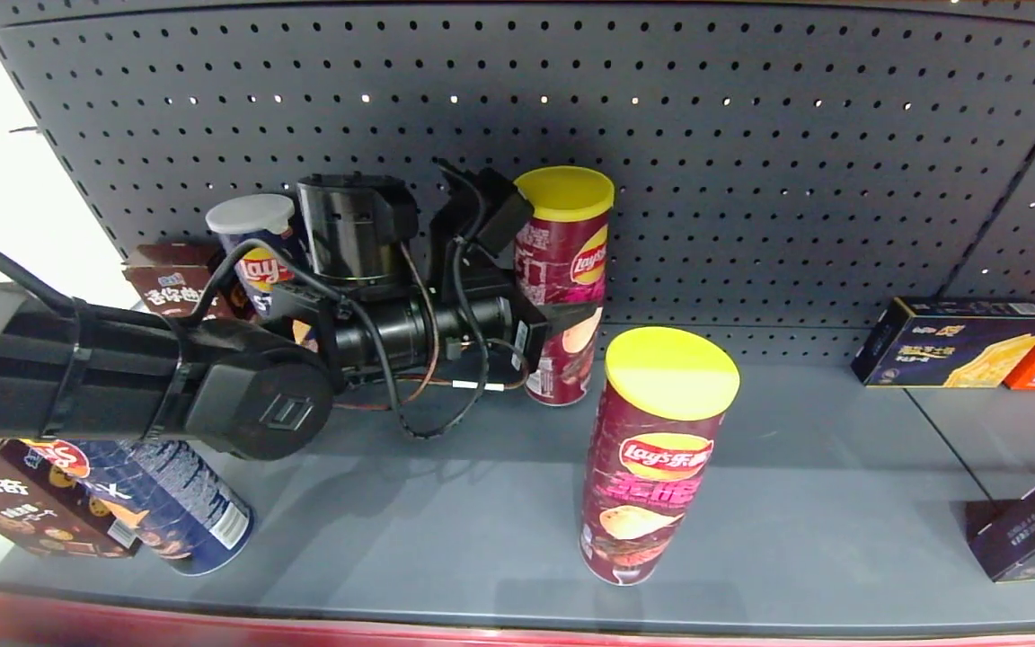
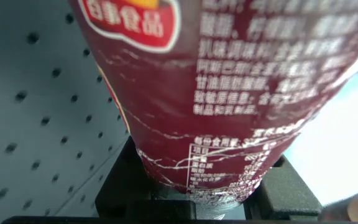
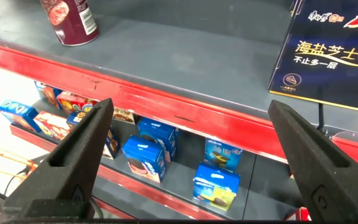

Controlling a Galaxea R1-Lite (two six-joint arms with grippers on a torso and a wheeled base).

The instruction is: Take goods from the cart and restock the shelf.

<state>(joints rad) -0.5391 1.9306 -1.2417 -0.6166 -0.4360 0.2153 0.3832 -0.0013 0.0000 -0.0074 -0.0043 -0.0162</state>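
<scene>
One grey shelf (image 1: 841, 503), backed by a pegboard wall (image 1: 751, 135), is being restocked: a maroon chip can (image 1: 567, 243) is clamped low on its body by the left gripper (image 1: 561, 328), upright at the back near the wall (whether its base is seated cannot be told). The can should be lowered squarely until seated before the jaws are spread and drawn straight back, so that neither the second maroon can (image 1: 652, 458) in front nor the white-lidded blue can (image 1: 252, 238) beside the arm is knocked. The right gripper (image 3: 191, 106) is held wide open and empty, before the shelf's red edge.
</scene>
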